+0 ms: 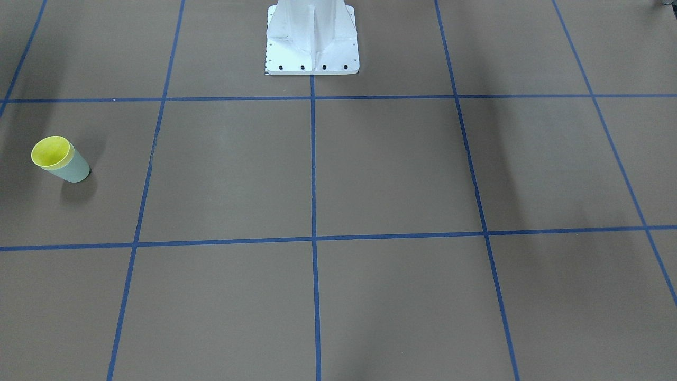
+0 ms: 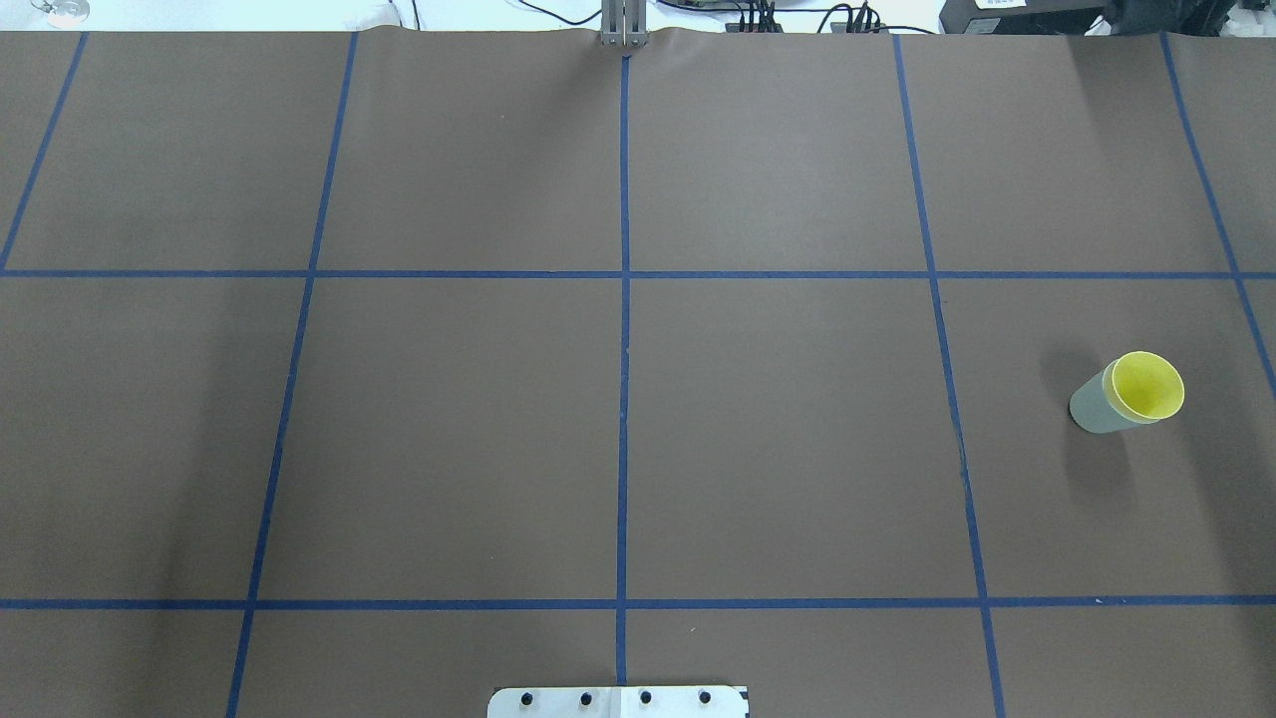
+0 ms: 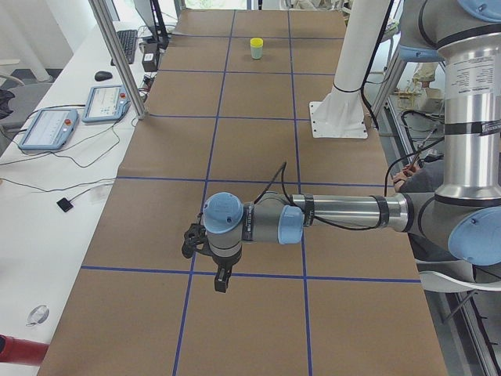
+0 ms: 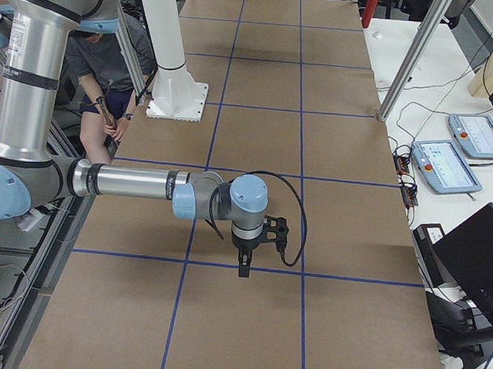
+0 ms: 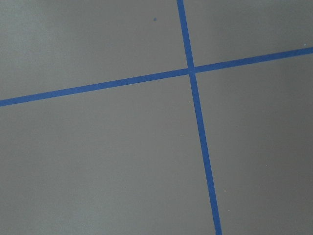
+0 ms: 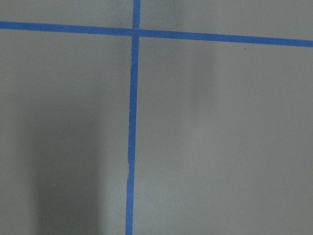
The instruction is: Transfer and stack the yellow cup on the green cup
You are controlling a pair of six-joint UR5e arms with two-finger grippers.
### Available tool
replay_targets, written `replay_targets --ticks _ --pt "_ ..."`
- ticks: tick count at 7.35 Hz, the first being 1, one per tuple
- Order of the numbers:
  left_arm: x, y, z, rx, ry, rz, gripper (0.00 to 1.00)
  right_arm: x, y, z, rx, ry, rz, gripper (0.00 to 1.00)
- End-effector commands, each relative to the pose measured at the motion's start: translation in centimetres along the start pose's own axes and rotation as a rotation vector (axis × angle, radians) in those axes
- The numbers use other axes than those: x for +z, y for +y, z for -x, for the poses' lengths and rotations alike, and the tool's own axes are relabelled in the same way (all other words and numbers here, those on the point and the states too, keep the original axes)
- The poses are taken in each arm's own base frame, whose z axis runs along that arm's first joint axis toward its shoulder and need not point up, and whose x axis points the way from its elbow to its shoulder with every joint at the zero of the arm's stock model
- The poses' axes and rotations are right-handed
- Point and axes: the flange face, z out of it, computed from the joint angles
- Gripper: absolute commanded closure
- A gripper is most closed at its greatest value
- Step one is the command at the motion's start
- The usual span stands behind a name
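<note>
Sitting nested inside the green cup (image 2: 1095,407), the yellow cup (image 2: 1148,385) shows its bright rim and hollow above the pale wall. Nothing shows inside it. The stacked pair stands upright at the right of the overhead view, in the middle row of squares, with no arm near it. In the left side view it is a small shape at the top centre, far down the worktop (image 2: 449,429).

Low in that side view, the left arm (image 3: 337,211) reaches level from the right edge, with its wrist turned down. The left fingers (image 3: 221,280) point down over a blue tape line (image 3: 258,275). In the right side view the right arm (image 4: 133,183) reaches in the same way from the left edge, and the right fingers (image 4: 244,267) hang over a tape line. How wide either pair stands I cannot tell. Both wrist cameras show only brown paper and crossing tape.

Brown paper covers the worktop, marked into squares by the tape. A white pedestal (image 1: 312,37) is bolted at the top centre of the front-facing view. Farther off in the right side view, a seated person (image 4: 104,74) is at the upper left and two control tablets (image 4: 445,167) lie on a white bench at the right.
</note>
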Motion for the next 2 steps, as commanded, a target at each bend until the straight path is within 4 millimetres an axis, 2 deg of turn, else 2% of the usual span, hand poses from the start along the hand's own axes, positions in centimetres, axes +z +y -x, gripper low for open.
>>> replay_targets --ticks 1,2 --pt "-0.38 -0.10 -0.36 0.008 -0.002 -0.007 0.00 -0.07 -0.02 0.04 -0.002 0.001 -0.002 0.00" --pt "-0.85 -0.27 -0.79 0.015 -0.004 -0.016 0.00 -0.08 -0.04 0.04 -0.003 0.003 -0.004 0.00"
